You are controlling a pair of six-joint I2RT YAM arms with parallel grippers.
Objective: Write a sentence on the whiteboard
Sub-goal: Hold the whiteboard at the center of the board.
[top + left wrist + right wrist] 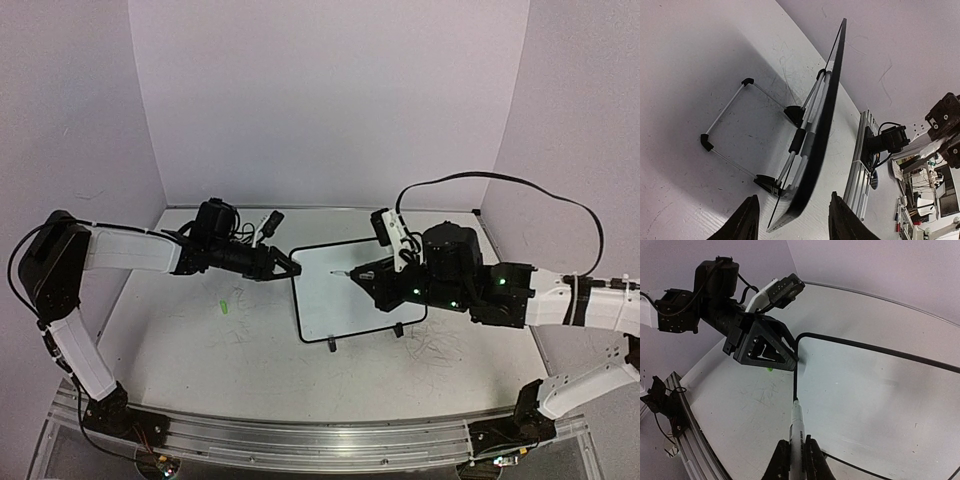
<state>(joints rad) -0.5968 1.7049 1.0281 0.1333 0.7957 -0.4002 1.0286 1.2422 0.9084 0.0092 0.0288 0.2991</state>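
Observation:
The whiteboard (355, 292) stands tilted on its wire stand mid-table, its face blank. In the left wrist view it shows edge-on, black frame (826, 117) in front and stand behind. My left gripper (793, 197) is open, its fingers (746, 220) on either side of the board's upper corner with a gap on each side; it is at the board's top-left corner (285, 268). My right gripper (796, 440) is shut on a white marker (797, 420), whose tip is over the board's face. From above, the marker (345, 272) points left over the board.
The scribbled white tabletop (435, 350) carries a small green mark (226, 304) left of the board. An aluminium rail (300, 440) runs along the near edge. Pale walls close in the back and both sides. The right arm's black cable (520, 185) loops overhead.

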